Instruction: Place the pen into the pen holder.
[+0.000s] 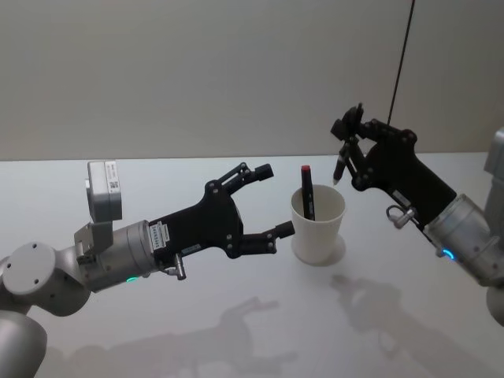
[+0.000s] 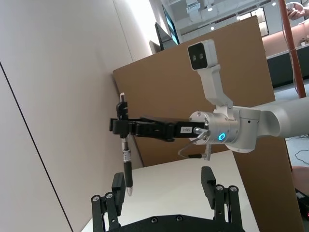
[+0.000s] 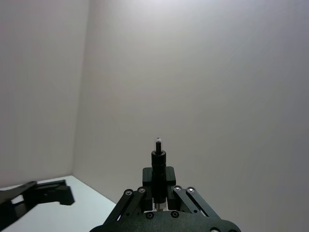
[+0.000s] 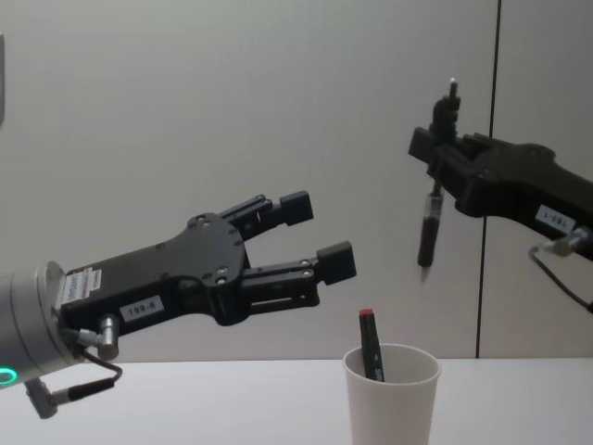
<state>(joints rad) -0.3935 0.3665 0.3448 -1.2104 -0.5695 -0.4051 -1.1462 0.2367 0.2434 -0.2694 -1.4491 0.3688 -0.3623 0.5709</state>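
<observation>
The right end effector [image 4: 435, 190] pinches the pen [image 4: 427, 232] near its top, tip down, above and right of the cup [image 4: 391, 403]. Light, stiff, slick: grip mid-barrel. The left end effector [image 1: 272, 201] hangs wide beside the cup, which already holds a marker [image 1: 308, 191].

Plain pale wall [image 1: 197, 71] behind at twelve o'clock, a dark vertical seam [image 4: 490, 185] at two, white table [image 1: 236, 331] below, shadowed.
</observation>
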